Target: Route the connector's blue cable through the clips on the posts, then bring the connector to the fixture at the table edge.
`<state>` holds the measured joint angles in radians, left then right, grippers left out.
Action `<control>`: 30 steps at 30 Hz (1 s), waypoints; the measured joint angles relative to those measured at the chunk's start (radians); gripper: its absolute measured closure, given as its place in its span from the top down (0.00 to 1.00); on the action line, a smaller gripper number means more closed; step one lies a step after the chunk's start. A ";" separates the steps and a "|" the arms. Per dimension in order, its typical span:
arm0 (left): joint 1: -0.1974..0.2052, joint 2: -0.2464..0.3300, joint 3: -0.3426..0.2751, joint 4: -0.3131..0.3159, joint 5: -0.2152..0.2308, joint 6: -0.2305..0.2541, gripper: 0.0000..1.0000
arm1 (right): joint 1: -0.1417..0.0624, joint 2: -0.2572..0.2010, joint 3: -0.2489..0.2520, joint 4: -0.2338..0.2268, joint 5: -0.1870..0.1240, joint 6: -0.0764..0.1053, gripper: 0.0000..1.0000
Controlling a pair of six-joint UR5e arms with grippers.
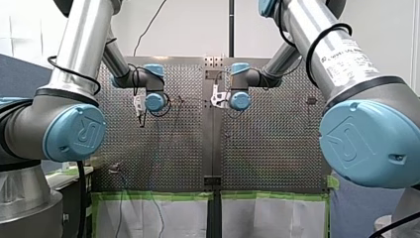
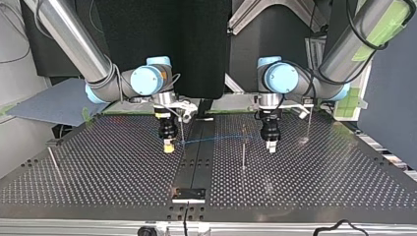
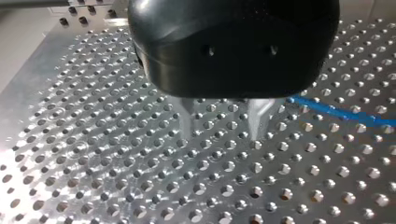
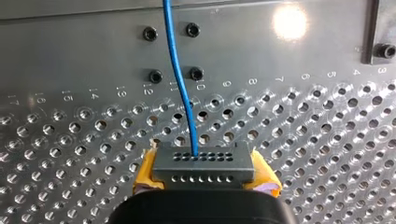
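In the right wrist view my right gripper [image 4: 203,171] is shut on a grey connector [image 4: 204,162], gripped between yellow pads [image 4: 144,176]. A blue cable [image 4: 180,79] leaves the connector's face and runs away over the perforated table. In the top view the right gripper [image 2: 168,146] hangs just above the table, and the cable [image 2: 211,139] stretches across to a thin post [image 2: 243,152]. My left gripper [image 2: 271,146] hovers just beyond that post. In the left wrist view its metal fingers [image 3: 187,122] stand apart, open, with nothing between them, and the cable [image 3: 336,113] lies beside them.
A small dark fixture [image 2: 189,194] sits at the table's near edge in the top view, on the central dark strip [image 2: 196,157]. Another thin post [image 2: 53,160] stands at that view's left and a third [image 2: 308,125] at its right.
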<state>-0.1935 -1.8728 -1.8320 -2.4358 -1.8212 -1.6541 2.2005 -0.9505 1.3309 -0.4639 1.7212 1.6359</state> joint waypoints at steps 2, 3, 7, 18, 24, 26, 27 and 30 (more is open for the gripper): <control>0.001 0.000 0.000 -0.012 0.006 -0.001 1.00 | 0.000 0.000 0.000 0.004 -0.002 0.000 0.00; 0.002 0.000 0.000 -0.017 0.008 -0.002 1.00 | 0.000 0.000 0.000 0.005 -0.002 0.000 0.00; 0.003 0.001 -0.001 -0.041 0.017 -0.017 1.00 | 0.000 0.000 0.000 0.013 -0.003 0.000 0.00; 0.005 0.003 -0.002 -0.131 0.093 -0.058 1.00 | 0.000 0.000 0.000 0.033 -0.003 -0.006 0.00; 0.005 0.023 -0.027 -0.153 0.138 -0.076 1.00 | -0.001 0.000 0.000 0.046 -0.004 -0.008 0.00; 0.007 0.038 -0.042 -0.145 0.144 -0.086 1.00 | -0.001 0.000 0.000 0.049 -0.004 -0.010 0.00; 0.007 0.045 -0.049 -0.139 0.146 -0.092 1.00 | -0.001 0.000 0.000 0.051 -0.004 -0.011 0.00; 0.009 0.071 -0.069 -0.127 0.159 -0.116 1.00 | -0.001 0.000 0.000 0.055 -0.004 -0.012 0.00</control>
<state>-0.1850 -1.8020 -1.9014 -2.5629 -1.6624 -1.7698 2.1994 -0.9504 1.3311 -0.4090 1.7167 1.6239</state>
